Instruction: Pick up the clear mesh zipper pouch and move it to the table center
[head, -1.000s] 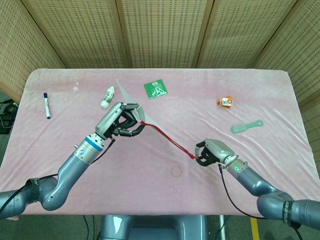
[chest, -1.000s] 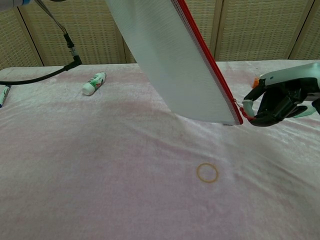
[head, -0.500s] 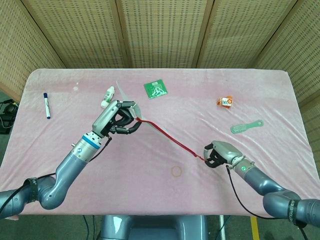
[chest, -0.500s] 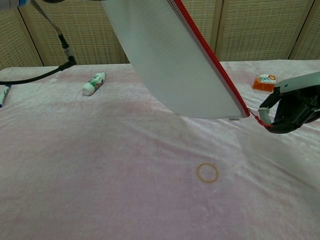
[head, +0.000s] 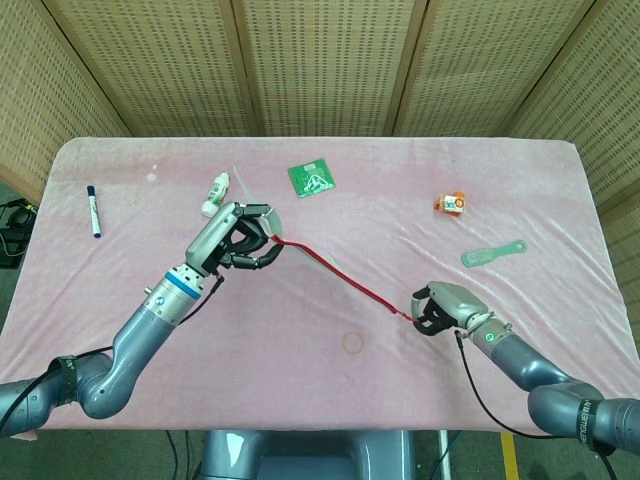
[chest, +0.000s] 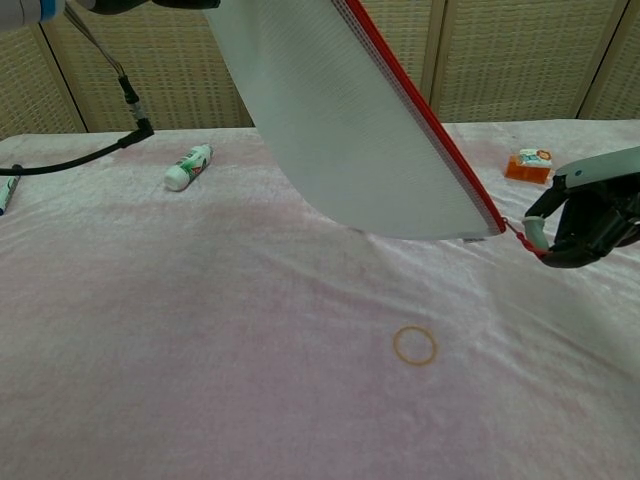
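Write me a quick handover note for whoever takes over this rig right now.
Left hand grips one end of the clear mesh zipper pouch and holds it off the table. Right hand pinches the red tab at the pouch's other end, low over the cloth.
Done: pouch picked up, stretched between both hands near mid-table.
Left: lower it flat at the table center, near the rubber band, and release both hands.

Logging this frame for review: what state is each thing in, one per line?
mesh zipper pouch: lifted off the table, slanted, held at both ends.
left hand: grips the pouch's upper end.
right hand: pinches the red pull at the lower corner.
rubber band: flat on the cloth.
marker: capped, lying flat.
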